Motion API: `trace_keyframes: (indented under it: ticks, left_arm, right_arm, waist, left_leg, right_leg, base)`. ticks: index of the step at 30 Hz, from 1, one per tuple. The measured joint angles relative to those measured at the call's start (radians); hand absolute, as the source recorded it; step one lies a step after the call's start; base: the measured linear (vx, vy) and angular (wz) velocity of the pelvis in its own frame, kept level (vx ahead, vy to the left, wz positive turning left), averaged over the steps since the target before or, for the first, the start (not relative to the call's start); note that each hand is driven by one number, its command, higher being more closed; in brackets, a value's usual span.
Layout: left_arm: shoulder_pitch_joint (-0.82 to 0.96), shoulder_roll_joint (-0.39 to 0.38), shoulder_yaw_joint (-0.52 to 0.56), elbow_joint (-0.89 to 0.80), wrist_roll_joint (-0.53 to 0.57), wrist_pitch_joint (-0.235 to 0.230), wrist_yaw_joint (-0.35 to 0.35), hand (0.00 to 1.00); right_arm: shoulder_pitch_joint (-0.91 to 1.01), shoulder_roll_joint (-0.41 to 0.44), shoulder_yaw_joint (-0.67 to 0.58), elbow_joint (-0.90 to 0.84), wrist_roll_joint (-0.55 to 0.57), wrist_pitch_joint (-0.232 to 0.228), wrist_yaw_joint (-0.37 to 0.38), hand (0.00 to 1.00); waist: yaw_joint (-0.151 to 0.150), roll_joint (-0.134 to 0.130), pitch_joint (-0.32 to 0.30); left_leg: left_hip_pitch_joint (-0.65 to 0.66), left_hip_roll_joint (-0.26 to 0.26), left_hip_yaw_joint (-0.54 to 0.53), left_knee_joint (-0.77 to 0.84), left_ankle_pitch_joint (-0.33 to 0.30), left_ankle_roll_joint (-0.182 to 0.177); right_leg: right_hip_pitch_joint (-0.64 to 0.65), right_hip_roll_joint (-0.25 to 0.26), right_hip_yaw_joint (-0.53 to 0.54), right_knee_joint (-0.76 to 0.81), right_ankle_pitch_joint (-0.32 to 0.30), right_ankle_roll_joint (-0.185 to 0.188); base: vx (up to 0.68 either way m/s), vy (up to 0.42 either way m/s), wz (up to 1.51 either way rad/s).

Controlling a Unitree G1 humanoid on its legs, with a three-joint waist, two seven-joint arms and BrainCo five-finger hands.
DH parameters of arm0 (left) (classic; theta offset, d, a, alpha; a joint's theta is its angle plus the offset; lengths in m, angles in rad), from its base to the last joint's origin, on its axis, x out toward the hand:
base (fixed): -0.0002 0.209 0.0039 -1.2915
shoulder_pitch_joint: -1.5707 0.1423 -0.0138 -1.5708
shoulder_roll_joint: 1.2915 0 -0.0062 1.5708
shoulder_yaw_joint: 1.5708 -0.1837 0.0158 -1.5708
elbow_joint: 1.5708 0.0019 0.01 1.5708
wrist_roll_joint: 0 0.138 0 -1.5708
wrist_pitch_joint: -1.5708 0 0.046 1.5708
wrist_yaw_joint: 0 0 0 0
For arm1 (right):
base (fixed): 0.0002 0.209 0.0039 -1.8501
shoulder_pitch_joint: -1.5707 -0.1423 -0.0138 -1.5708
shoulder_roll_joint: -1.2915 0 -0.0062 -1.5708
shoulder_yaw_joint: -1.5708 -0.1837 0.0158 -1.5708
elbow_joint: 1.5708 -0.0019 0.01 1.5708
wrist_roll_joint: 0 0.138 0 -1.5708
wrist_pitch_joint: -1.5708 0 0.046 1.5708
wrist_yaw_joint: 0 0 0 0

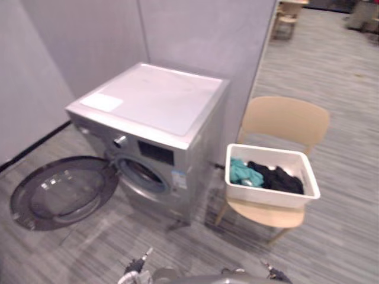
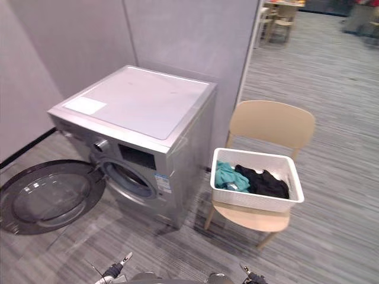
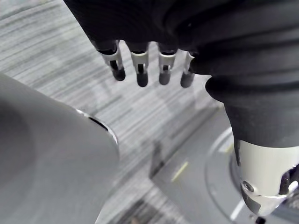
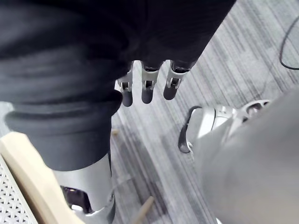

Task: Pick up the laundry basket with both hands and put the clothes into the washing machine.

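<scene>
The drum opening (image 1: pixel 141 176) of the washing machine (image 1: pixel 154 112) is dark, so I cannot tell what lies inside. Its round door (image 1: pixel 65 192) stands swung wide open on the machine's left. Just right of the machine, a white laundry basket (image 1: pixel 269 198) sits on a wooden chair (image 1: pixel 287 121), covering most of the seat. In the basket lie a teal garment (image 1: pixel 244 173), on the side nearer the machine, and a black garment (image 1: pixel 278 178) beside it; the basket wall hides their lower parts. The left hand (image 3: pixel 140 70) hangs over the carpet floor (image 3: pixel 56 56), fingers relaxed and straight, holding nothing. The right hand (image 4: pixel 147 88) hangs likewise, empty, apart from the basket.
</scene>
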Motion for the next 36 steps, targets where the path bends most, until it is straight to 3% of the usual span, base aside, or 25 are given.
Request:
trace_keyframes:
  ticks: [4, 6, 7, 8, 9, 11, 15, 16, 17, 19, 20, 25, 27, 31, 33, 34, 36]
  left_arm:
    - [-0.025, 0.016, -0.091, 0.000, 0.061, -0.002, -0.004, 0.00]
    - [-0.033, 0.013, -0.106, 0.000, 0.073, -0.001, -0.003, 0.00]
    - [-0.033, 0.006, -0.110, 0.000, 0.073, 0.000, -0.002, 0.00]
    - [-0.033, -0.002, -0.110, 0.000, 0.073, 0.002, -0.001, 0.00]
    - [-0.034, -0.003, -0.110, 0.000, 0.073, 0.002, 0.000, 0.00]
    - [-0.061, -0.011, -0.111, 0.005, 0.068, 0.008, 0.000, 0.00]
    - [-0.115, -0.037, -0.114, 0.009, 0.055, 0.004, 0.000, 0.00]
    - [-0.119, -0.042, -0.113, 0.010, 0.055, 0.004, 0.000, 0.00]
    - [-0.123, -0.039, -0.116, 0.011, 0.056, 0.004, 0.001, 0.00]
    - [-0.099, -0.015, -0.113, 0.011, 0.056, 0.005, 0.000, 0.00]
    - [-0.082, 0.006, -0.109, 0.018, 0.056, 0.006, 0.001, 0.00]
    - [-0.059, 0.012, -0.111, 0.045, 0.056, 0.011, 0.002, 0.00]
    - [-0.060, 0.016, -0.111, 0.043, 0.054, 0.010, 0.009, 0.00]
    - [-0.060, 0.011, -0.114, 0.040, 0.053, 0.010, 0.024, 0.00]
    - [-0.055, 0.012, -0.118, 0.040, 0.053, 0.010, 0.025, 0.00]
    - [-0.052, 0.019, -0.130, 0.030, 0.057, 0.008, 0.024, 0.00]
    - [-0.048, 0.014, -0.148, 0.027, 0.064, 0.008, 0.023, 0.00]
  right_arm:
    - [0.024, 0.010, 0.027, -0.031, 0.000, -0.004, 0.004, 0.00]
    - [0.023, 0.007, 0.029, -0.038, -0.004, -0.004, 0.005, 0.00]
    - [0.020, -0.003, 0.032, -0.049, -0.005, -0.004, 0.005, 0.00]
    - [-0.002, -0.010, 0.047, -0.060, -0.008, -0.005, 0.005, 0.00]
    - [-0.013, -0.014, 0.061, -0.061, -0.010, -0.005, 0.003, 0.00]
    - [-0.023, -0.013, 0.080, -0.067, -0.012, -0.010, 0.003, 0.00]
    - [-0.054, -0.013, 0.085, -0.075, -0.010, -0.016, 0.001, 0.00]
    - [-0.067, -0.012, 0.088, -0.091, -0.008, -0.016, -0.001, 0.00]
    - [-0.063, -0.008, 0.091, -0.102, -0.006, -0.018, -0.001, 0.00]
    - [-0.044, 0.000, 0.104, -0.100, -0.001, -0.018, -0.001, 0.00]
    - [-0.036, 0.003, 0.106, -0.095, -0.001, -0.016, -0.001, 0.00]
    - [-0.061, -0.075, 0.112, -0.148, -0.002, -0.012, -0.002, 0.00]
    - [-0.059, -0.108, 0.167, -0.324, -0.014, -0.015, -0.001, 0.00]
    - [-0.087, -0.146, 0.194, -0.570, -0.059, -0.032, 0.000, 0.00]
    - [-0.082, -0.151, 0.198, -0.638, -0.100, -0.057, 0.004, 0.00]
    - [-0.085, -0.165, 0.219, -0.667, -0.127, -0.062, 0.003, 0.00]
    - [-0.097, -0.216, 0.248, -0.689, -0.167, -0.062, 0.015, 0.00]
  waist:
    - [-0.003, -0.015, -0.009]
    - [-0.008, -0.022, -0.011]
    - [-0.002, -0.002, -0.008]
    - [0.006, 0.015, -0.003]
    - [0.004, 0.015, 0.001]
    - [-0.009, 0.021, 0.013]
    - [-0.032, 0.044, 0.037]
    - [-0.031, 0.061, 0.054]
    - [-0.032, 0.039, 0.065]
    - [-0.028, 0.010, 0.060]
    - [-0.028, -0.015, 0.054]
    - [-0.028, 0.049, 0.038]
    - [-0.046, 0.053, 0.029]
    - [-0.052, 0.053, 0.025]
    - [-0.051, 0.033, 0.032]
    - [-0.049, 0.018, 0.037]
    - [-0.041, 0.030, 0.031]
  left_leg:
    - [0.020, -0.030, 0.038, -0.076, 0.014, 0.009]
    - [0.036, -0.038, 0.060, -0.091, 0.016, 0.010]
    - [0.044, -0.012, 0.086, -0.100, 0.026, 0.012]
    - [0.063, 0.026, 0.139, -0.119, 0.053, 0.019]
    - [0.075, 0.034, 0.166, -0.121, 0.057, 0.019]
    - [0.113, 0.042, 0.202, -0.135, 0.057, 0.018]
    - [0.174, 0.063, 0.219, -0.183, 0.062, 0.009]
    - [0.203, 0.081, 0.237, -0.206, 0.066, 0.003]
    - [0.232, 0.076, 0.242, -0.213, 0.066, -0.001]
    - [0.254, 0.059, 0.240, -0.216, 0.061, -0.028]
    - [0.262, 0.056, 0.220, -0.220, 0.055, -0.051]
    - [0.269, 0.135, 0.168, -0.268, 0.099, -0.124]
    - [0.259, 0.155, 0.113, -0.256, 0.133, -0.144]
    - [0.177, 0.179, 0.044, -0.120, 0.152, -0.142]
    - [0.107, 0.185, 0.017, 0.039, 0.174, -0.106]
    - [0.063, 0.184, 0.020, 0.130, 0.168, -0.051]
    - [0.046, 0.141, 0.022, 0.125, 0.142, -0.029]
  right_leg:
    - [-0.022, -0.031, 0.015, -0.041, 0.033, -0.007]
    - [-0.052, -0.029, 0.000, -0.026, 0.067, 0.041]
    - [-0.076, -0.005, -0.070, -0.006, 0.102, 0.034]
    - [-0.089, 0.008, -0.161, -0.011, 0.134, -0.009]
    - [-0.089, 0.006, -0.217, -0.016, 0.138, -0.015]
    - [-0.082, 0.010, -0.338, -0.018, 0.140, -0.016]
    - [-0.088, 0.040, -0.347, 0.035, 0.145, -0.012]
    - [-0.122, 0.046, -0.376, 0.099, 0.102, -0.016]
    - [-0.136, -0.006, -0.444, 0.145, 0.065, -0.016]
    - [-0.131, -0.074, -0.479, 0.114, 0.091, -0.005]
    - [-0.112, -0.094, -0.462, 0.097, 0.070, 0.045]
    - [-0.120, -0.019, -0.534, 0.129, 0.014, -0.008]
    - [-0.117, -0.011, -0.563, 0.155, -0.013, -0.028]
    - [-0.091, -0.006, -0.584, 0.127, -0.012, -0.036]
    - [-0.048, -0.023, -0.598, 0.112, -0.015, -0.041]
    - [-0.018, -0.040, -0.614, 0.098, -0.016, -0.048]
    - [0.003, -0.059, -0.622, 0.091, -0.016, -0.048]
  base:
    - [0.09, 0.063, -0.37]
    - [0.14, 0.006, -0.48]
    - [0.19, -0.033, -1.11]
    - [0.16, -0.061, -1.28]
    - [0.18, -0.087, -1.21]
    - [0.15, -0.076, -0.71]
    - [0.09, -0.049, -0.30]
    - [0.01, -0.070, -0.24]
    - [0.00, -0.086, -0.14]
    - [0.03, -0.130, 0.04]
    - [0.07, -0.265, 0.24]
    - [0.14, -0.234, 0.21]
    - [0.13, -0.237, 0.29]
    - [0.08, -0.163, 0.20]
    - [0.05, -0.100, 0.33]
    - [0.04, -0.053, 0.33]
    - [0.02, 0.009, 0.22]
